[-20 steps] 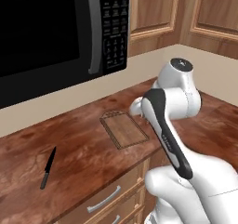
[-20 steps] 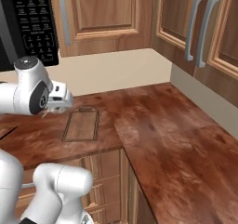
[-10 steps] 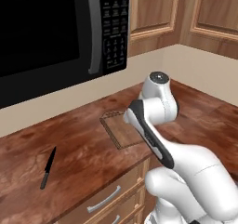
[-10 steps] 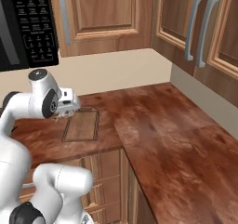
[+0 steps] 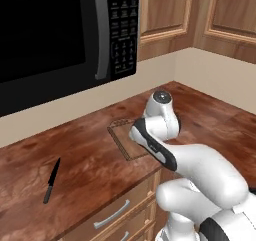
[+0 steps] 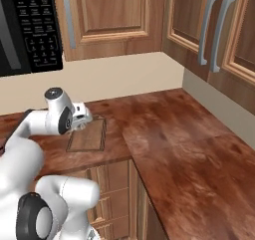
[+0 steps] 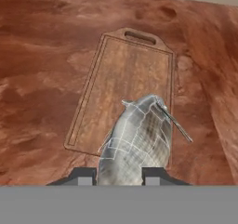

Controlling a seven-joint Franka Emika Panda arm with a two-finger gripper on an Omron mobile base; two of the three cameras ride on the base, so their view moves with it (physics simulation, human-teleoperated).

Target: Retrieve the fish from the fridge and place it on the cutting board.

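Note:
The fish (image 7: 137, 139), pale grey and scaly, juts out between my fingertips (image 7: 83, 175) in the hand view. My gripper (image 7: 120, 174) is shut on the fish and holds it just above the brown wooden cutting board (image 7: 125, 69), over the board's near half. From the right base view the gripper (image 6: 82, 117) hangs over the left side of the cutting board (image 6: 89, 137). The arm covers much of the cutting board (image 5: 122, 135) in the left base view. The fridge is out of view.
A black microwave (image 5: 55, 35) hangs over the counter to the left. A black knife (image 5: 51, 180) lies on the wooden countertop (image 6: 164, 129) left of the board. Wall cabinets (image 6: 109, 15) line the back, with drawers (image 5: 112, 215) below the counter edge.
The arm has folded down and forward, bringing the hand with the fish lower and closer over the cutting board. The board and knife have not moved.

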